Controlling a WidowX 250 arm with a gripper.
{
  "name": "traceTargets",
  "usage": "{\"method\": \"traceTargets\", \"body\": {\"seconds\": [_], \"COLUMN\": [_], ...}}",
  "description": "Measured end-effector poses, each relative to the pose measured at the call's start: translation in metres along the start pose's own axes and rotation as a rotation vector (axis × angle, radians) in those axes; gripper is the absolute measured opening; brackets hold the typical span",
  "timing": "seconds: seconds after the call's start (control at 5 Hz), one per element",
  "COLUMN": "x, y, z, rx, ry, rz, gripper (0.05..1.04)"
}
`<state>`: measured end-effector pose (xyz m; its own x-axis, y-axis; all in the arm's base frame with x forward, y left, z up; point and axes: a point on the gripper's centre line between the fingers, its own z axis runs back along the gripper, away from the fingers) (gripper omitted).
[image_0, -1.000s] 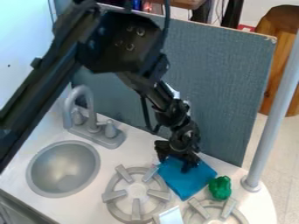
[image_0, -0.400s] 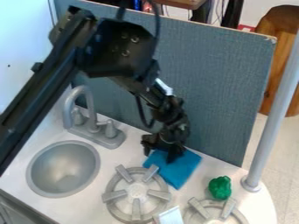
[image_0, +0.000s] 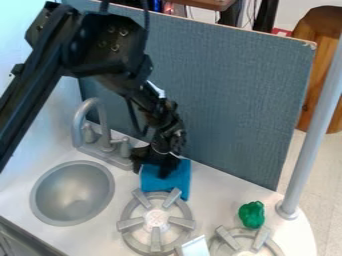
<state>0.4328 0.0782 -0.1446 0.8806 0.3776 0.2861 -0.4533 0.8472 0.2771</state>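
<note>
Item, we list one blue cloth (image_0: 175, 180), just below and left of the frame's centre, roughly square, its slightly longer axis near vertical, lower end toward the burner (image_0: 156, 196). One black gripper (image_0: 151, 172), jaws set apart, over its top. Since earlier, we note both shifted left, the cloth turned from its slant.

Gray sink (image_0: 71, 192), curved faucet (image_0: 103, 126), burner (image_0: 156, 217), green lump (image_0: 252, 215) near pole (image_0: 314, 120), blue-gray panel (image_0: 230, 100)
</note>
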Motion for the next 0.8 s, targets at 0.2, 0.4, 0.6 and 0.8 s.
{"method": "traceTargets", "body": {"seconds": [0.2, 0.4, 0.6, 0.8], "x": [0.006, 0.010, 0.006, -0.007], "y": [0.023, 0.024, 0.003, -0.032], "z": [-0.007, -0.008, -0.003, 0.009], "rx": [0.006, -0.054, -0.103, -0.151], "ry": [0.033, 0.066, 0.054, 0.047], "rz": [0.045, 0.046, -0.011, -0.076], "gripper": [1.001, 1.001, 1.001, 1.001]}}
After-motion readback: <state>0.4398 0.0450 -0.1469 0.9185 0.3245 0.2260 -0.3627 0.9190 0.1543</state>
